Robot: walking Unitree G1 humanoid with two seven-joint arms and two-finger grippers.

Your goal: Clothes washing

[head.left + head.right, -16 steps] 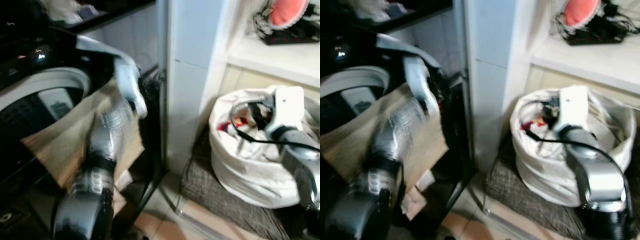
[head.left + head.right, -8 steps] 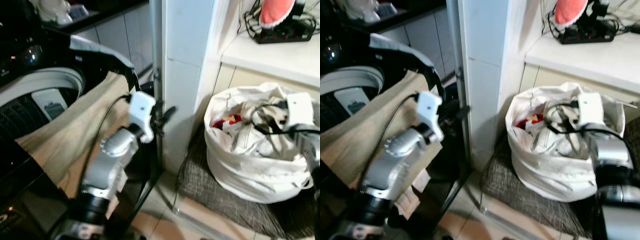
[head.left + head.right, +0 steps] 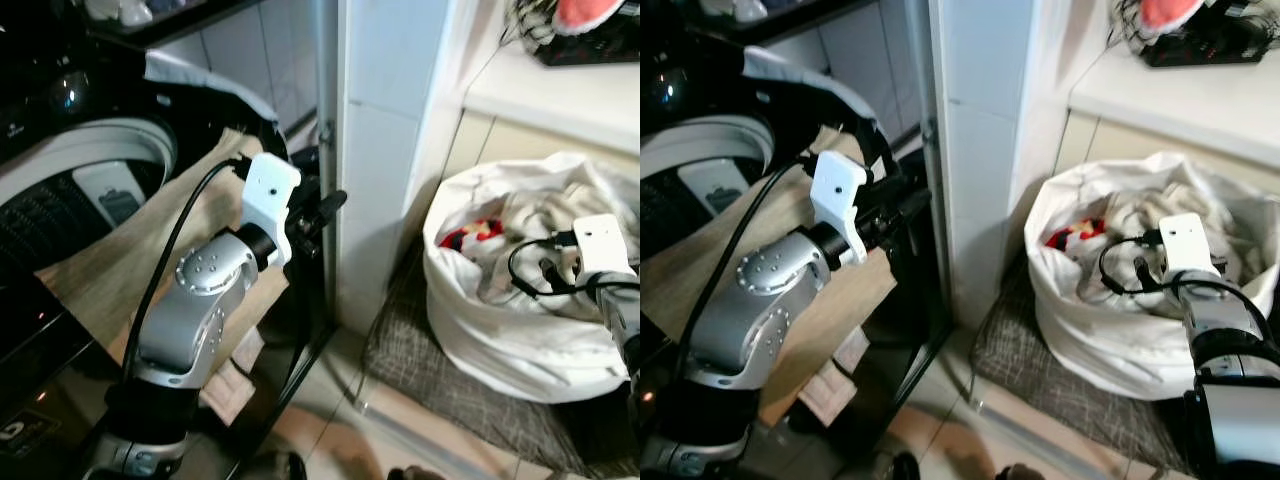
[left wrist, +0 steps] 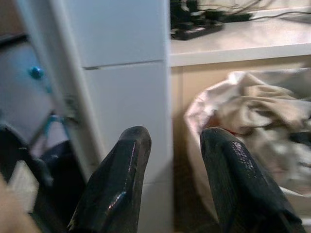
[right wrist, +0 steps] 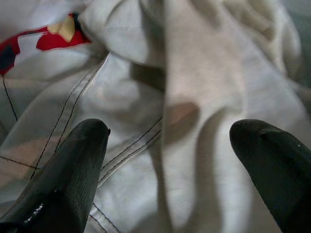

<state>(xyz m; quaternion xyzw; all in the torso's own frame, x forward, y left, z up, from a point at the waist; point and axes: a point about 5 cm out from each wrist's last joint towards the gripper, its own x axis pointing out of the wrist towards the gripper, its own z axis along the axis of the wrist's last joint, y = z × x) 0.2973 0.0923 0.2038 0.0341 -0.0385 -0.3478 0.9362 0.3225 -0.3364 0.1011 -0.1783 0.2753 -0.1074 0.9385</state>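
Note:
A white laundry bag [image 3: 520, 330] full of clothes stands on the floor at the right. My right gripper [image 5: 170, 141] hovers open just above the pale garments [image 5: 194, 77] inside it, beside a red printed piece [image 3: 470, 232]; nothing is between its fingers. A beige cloth [image 3: 110, 270] hangs out of the washing machine's round opening [image 3: 100, 150] on the left. My left gripper [image 4: 175, 138] is open and holds nothing; it points from in front of the beige cloth towards the white pillar [image 3: 385, 150] and the bag.
The white pillar stands between the washer and the bag. A grey mat [image 3: 420, 345] lies under the bag. Above the bag, a white counter [image 3: 560, 95] carries a black power strip [image 3: 590, 50]. Tiled floor [image 3: 330, 420] shows below the pillar.
My left arm has swung from over the beige cloth to the right, towards the pillar. My right wrist has sunk much lower over the bag. The camera has shifted too.

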